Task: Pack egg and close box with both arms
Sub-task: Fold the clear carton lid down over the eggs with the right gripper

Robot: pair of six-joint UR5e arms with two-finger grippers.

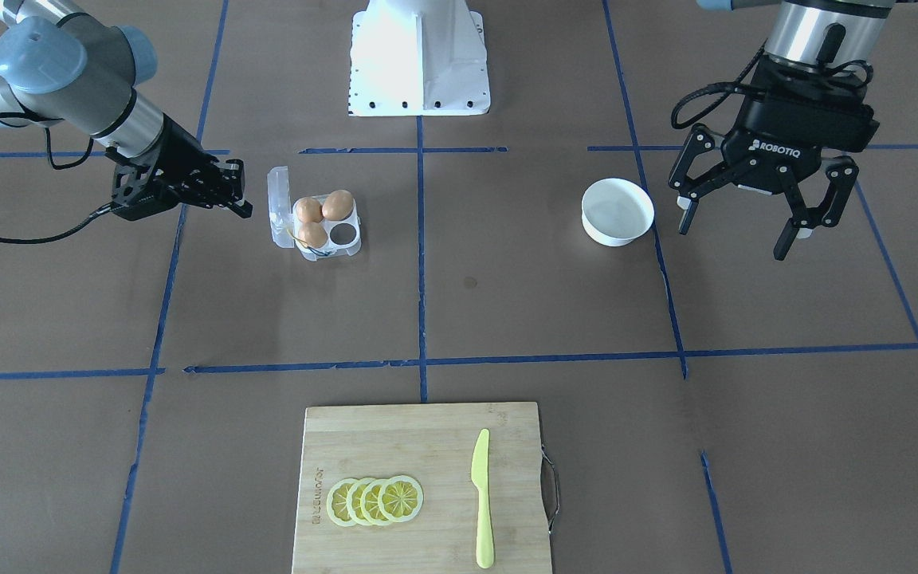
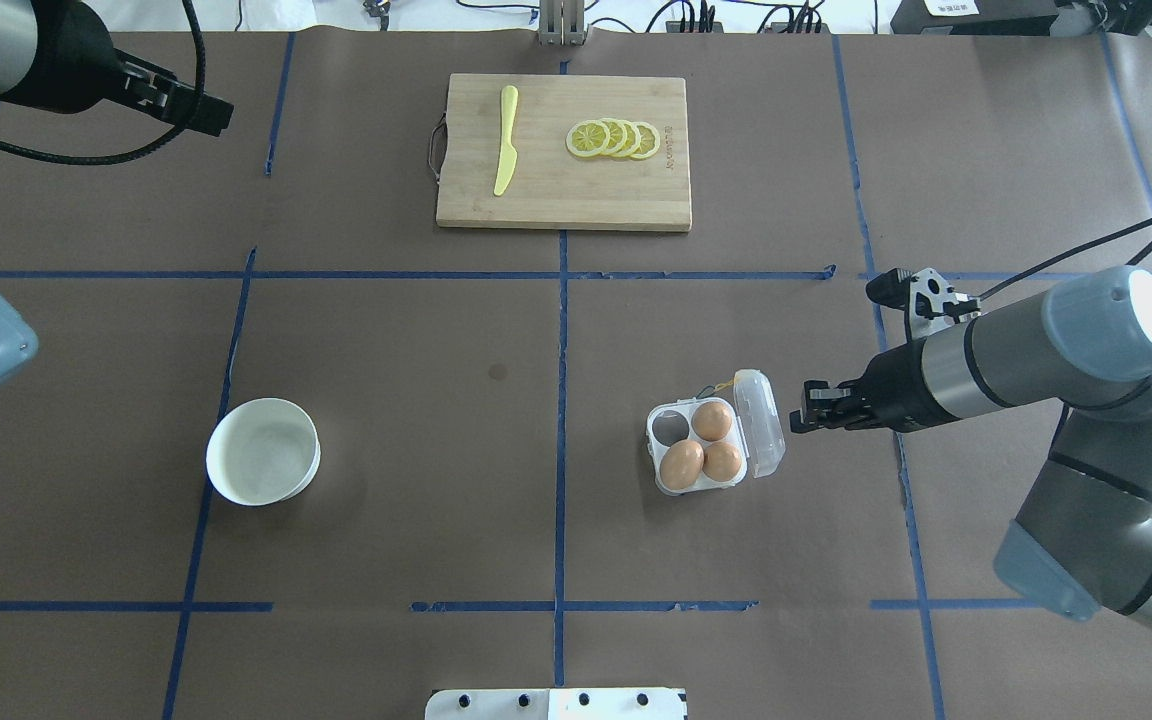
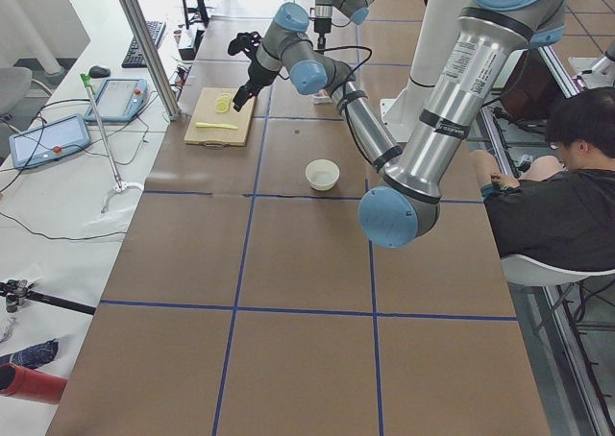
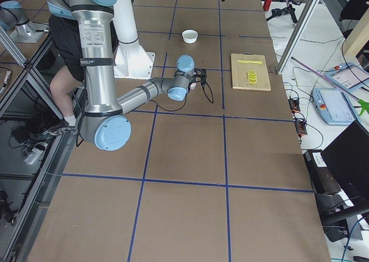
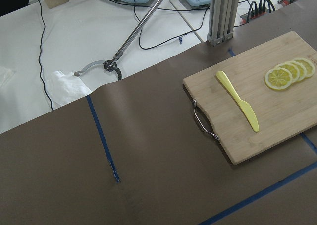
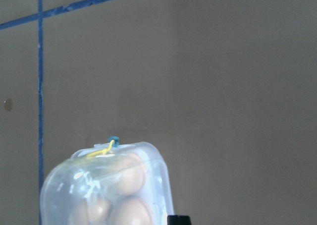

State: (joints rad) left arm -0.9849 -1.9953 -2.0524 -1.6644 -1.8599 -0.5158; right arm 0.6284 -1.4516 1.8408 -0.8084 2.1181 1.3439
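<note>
The clear box (image 2: 701,447) stands open right of the table's middle, its lid (image 2: 762,420) raised on the side facing my right gripper. Three tan eggs (image 2: 712,420) (image 2: 681,465) (image 2: 723,460) sit in its cells; one cell (image 2: 673,425) is empty. The box also shows in the front view (image 1: 323,227). My right gripper (image 2: 802,416) (image 1: 237,194) is shut and empty, low, just beside the lid. The right wrist view shows the eggs through the lid (image 6: 109,185). My left gripper (image 1: 734,237) is open and empty, raised beside the white bowl (image 1: 617,231).
The white bowl (image 2: 263,450) is empty. A wooden cutting board (image 2: 556,190) at the far edge carries a yellow knife (image 2: 504,140) and lemon slices (image 2: 614,138). The white pedestal base (image 1: 419,56) stands at the robot's side. Blue tape lines cross the brown table.
</note>
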